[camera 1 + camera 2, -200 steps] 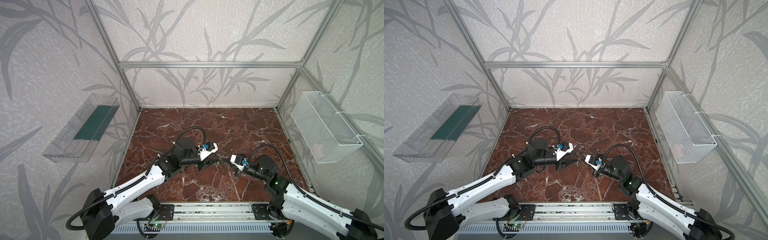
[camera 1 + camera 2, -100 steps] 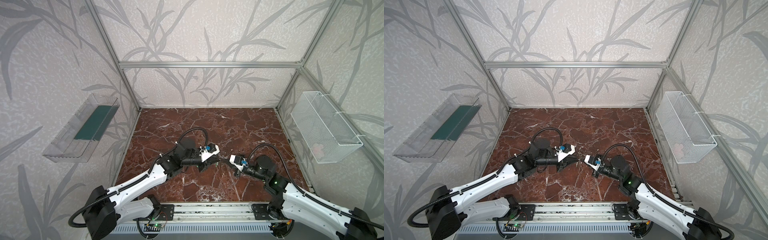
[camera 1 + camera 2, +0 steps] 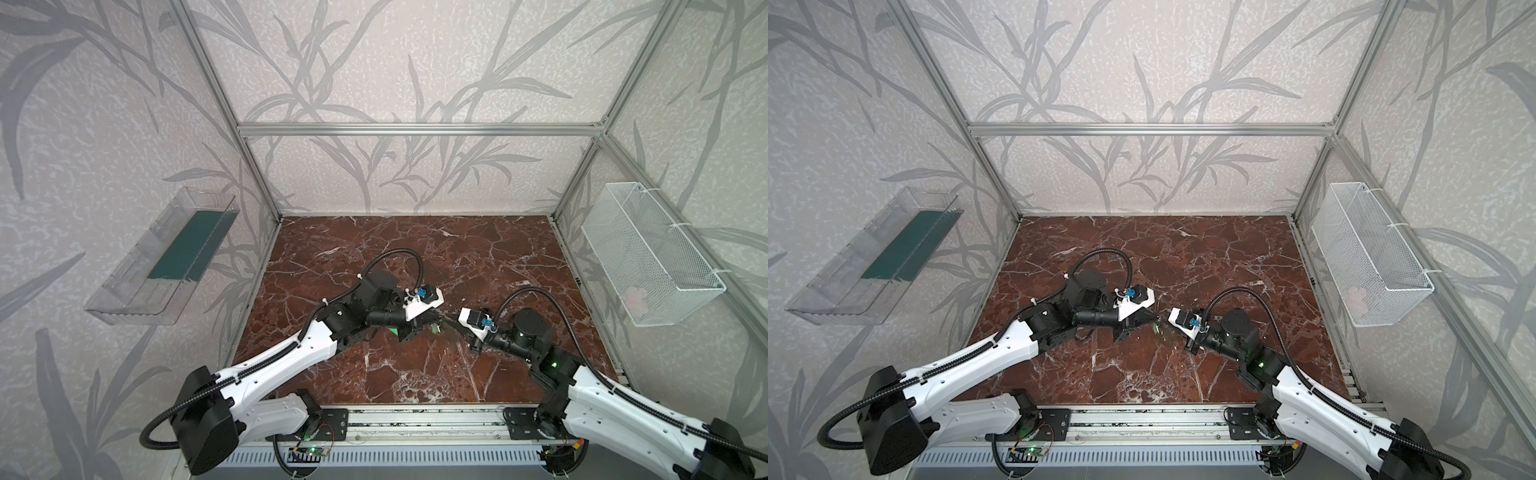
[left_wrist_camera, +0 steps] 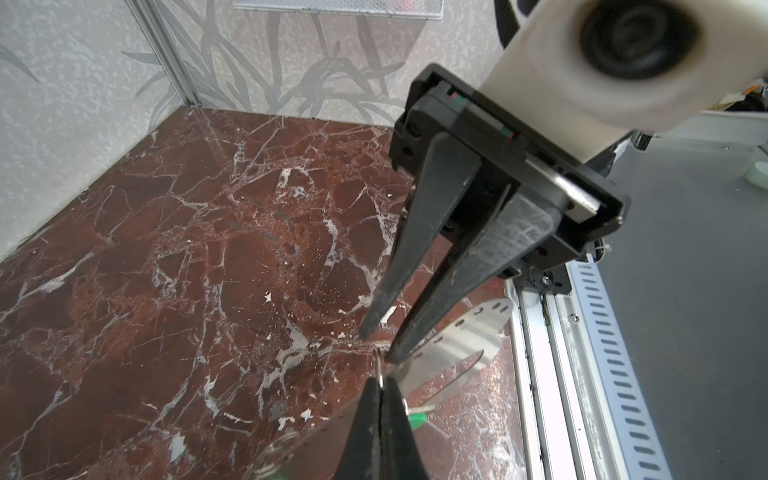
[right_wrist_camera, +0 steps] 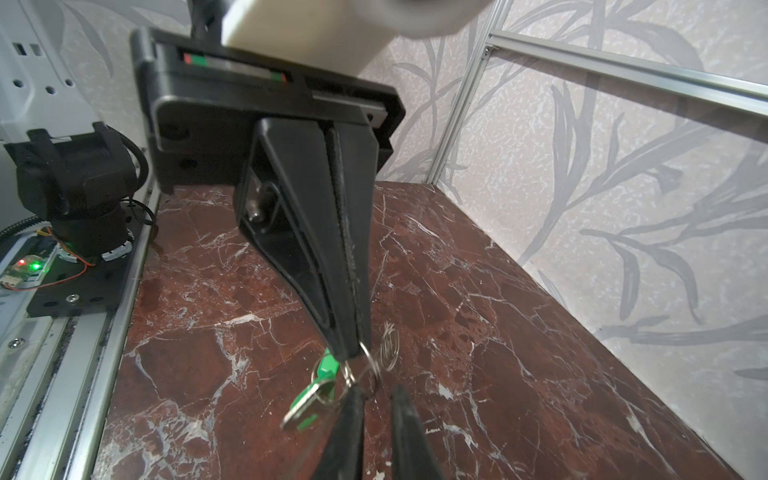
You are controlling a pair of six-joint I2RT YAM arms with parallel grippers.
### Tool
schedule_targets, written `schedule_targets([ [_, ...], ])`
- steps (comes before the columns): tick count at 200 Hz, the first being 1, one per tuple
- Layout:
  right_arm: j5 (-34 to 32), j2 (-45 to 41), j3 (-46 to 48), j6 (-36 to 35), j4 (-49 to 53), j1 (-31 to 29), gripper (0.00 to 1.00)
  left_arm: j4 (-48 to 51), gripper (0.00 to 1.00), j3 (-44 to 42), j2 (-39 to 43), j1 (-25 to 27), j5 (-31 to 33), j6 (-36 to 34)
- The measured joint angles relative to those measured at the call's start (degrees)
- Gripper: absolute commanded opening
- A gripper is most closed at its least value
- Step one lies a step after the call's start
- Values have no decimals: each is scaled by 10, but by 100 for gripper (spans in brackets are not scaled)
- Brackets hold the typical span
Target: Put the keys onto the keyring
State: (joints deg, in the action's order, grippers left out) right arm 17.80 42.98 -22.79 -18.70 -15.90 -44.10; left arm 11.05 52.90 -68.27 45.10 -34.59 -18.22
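Near the front rail, bare marbled worktop lies open. Above its middle the two hands meet tip to tip. The left hand is pressed together on a small wire ring, from which the green keys dangle clear of the worktop. The right hand stands slightly apart, tips at the same ring cluster. A grey metal plate, the keyring, sits just beyond the right hand's fingers. Farther back the worktop runs free to the walls; a clear shelf and wire basket hang aside.
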Motion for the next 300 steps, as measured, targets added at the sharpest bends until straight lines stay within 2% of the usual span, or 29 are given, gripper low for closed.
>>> schedule_targets([
  [58,-23,-30,-31,-35,81,0,23,162,0,146,-57,9,22,-74],
  [118,-20,-25,-37,-37,87,0,23,256,0,199,-95,26,33,-110],
  [205,2,-11,-37,-21,64,0,22,278,0,219,-104,42,33,-123],
  [274,18,-2,-37,-8,50,0,18,280,0,220,-105,48,35,-147],
  [300,24,-1,-37,-5,51,0,9,279,0,220,-105,50,37,-159],
])
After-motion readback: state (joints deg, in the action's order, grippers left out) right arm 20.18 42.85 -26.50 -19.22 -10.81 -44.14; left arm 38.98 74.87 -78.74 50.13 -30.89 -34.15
